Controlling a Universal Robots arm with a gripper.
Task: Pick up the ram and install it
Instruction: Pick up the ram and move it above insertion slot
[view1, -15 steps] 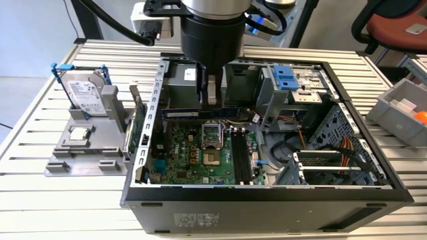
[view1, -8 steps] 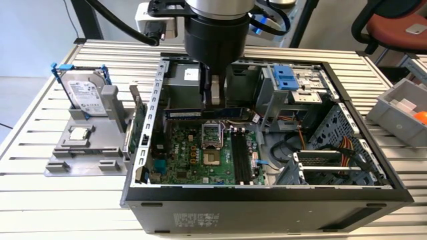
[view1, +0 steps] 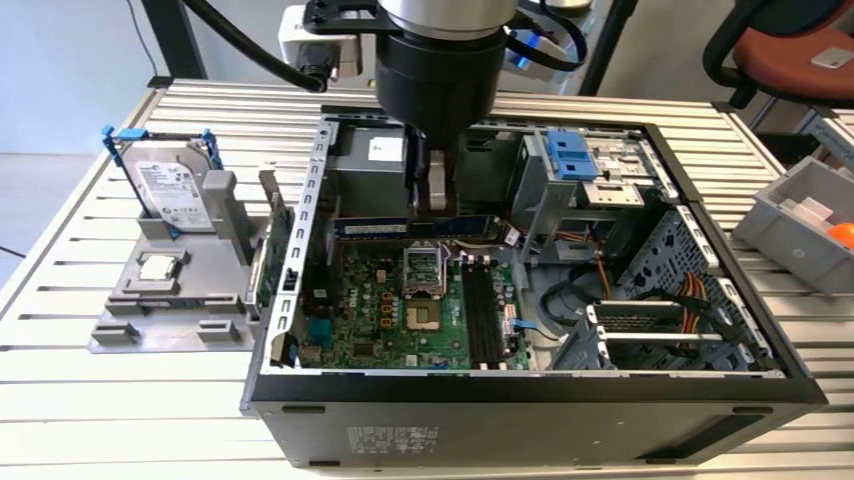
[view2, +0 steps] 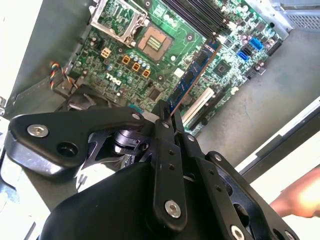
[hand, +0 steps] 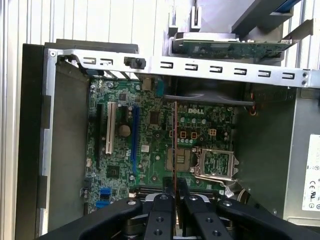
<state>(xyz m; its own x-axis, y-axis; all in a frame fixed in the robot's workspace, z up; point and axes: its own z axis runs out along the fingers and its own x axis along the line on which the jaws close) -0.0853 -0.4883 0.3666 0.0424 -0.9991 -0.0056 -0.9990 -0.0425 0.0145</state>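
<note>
The exterior view looks down on the open case (view1: 534, 385); both wrist views closely face its motherboard (view2: 120, 65) (hand: 150, 135).

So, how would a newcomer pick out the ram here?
Look at the open computer case, above its green motherboard. The ram is the thin dark-blue stick clamped in the end effector, not the larger green card outside the case.

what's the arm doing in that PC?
The gripper is shut on the ram, holding it on edge inside the open case, above the motherboard. It isn't seated yet: the stick hangs clear of the board, turned across the empty memory slots.
</note>
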